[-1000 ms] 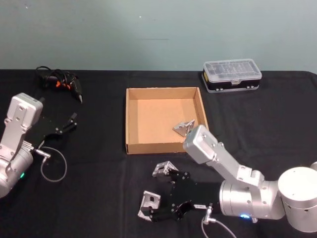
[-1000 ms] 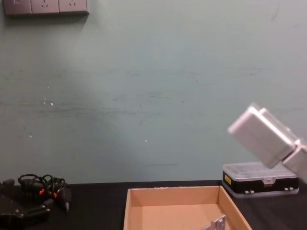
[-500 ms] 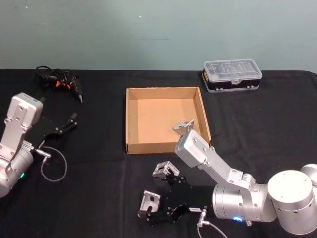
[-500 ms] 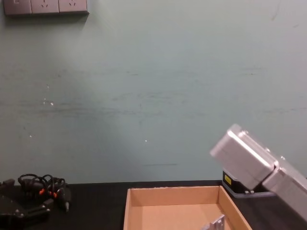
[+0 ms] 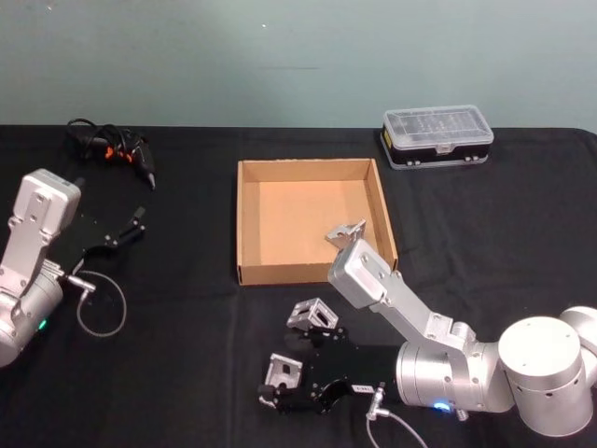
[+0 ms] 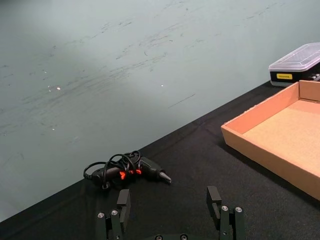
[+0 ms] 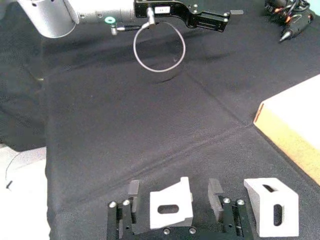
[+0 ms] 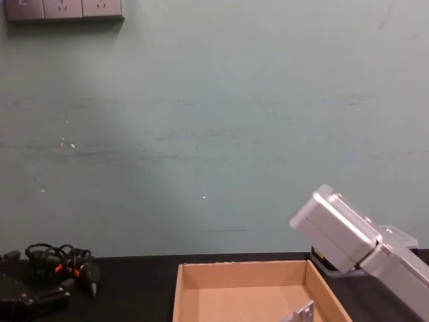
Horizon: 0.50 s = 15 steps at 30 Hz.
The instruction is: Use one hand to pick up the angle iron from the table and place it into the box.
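Angle iron [image 7: 170, 206] straddled by spread right end effector [image 7: 174, 189], arm [image 5: 401, 303] low, left arm [image 5: 37, 238] parked

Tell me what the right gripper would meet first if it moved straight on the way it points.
The right gripper would first meet the small silver L-shaped metal angle iron standing between its open fingers on the flat black table. It seems very near, though depth is unclear.

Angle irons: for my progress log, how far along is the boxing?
Done: one angle iron lies in the box. In hand: the right gripper stands open around a second angle iron on the table. Remaining: grip and box it, then the third angle iron beside it. The left gripper idles far left.
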Tool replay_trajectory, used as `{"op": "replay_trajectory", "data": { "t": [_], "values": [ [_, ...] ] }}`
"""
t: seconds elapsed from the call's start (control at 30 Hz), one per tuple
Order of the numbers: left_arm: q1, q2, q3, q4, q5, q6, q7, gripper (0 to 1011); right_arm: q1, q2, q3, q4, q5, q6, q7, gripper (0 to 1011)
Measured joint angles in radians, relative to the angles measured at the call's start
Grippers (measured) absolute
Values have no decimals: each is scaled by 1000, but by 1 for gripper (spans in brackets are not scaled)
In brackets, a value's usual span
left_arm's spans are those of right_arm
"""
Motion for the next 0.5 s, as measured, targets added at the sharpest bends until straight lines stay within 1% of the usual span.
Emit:
{"op": "replay_trajectory", "data": {
  "t": [0.2,0.23,0.27,0.33,0.4,0.5],
  "values": [
    [0,0,0,0,0,0,0,1000,-4,-1,4,2,7,-5,0,720],
    [0,0,0,0,0,0,0,1000,-4,-1,5,2,7,-5,0,661],
    [0,0,0,0,0,0,0,1000,-5,0,6,1,9,-5,0,661],
    [0,0,0,0,0,0,0,1000,-5,1,7,1,10,-6,-1,582],
    [0,0,0,0,0,0,0,1000,-6,2,7,1,11,-6,-1,541],
    [0,0,0,0,0,0,0,1000,-7,4,7,-1,12,-6,-1,417]
  ]
}}
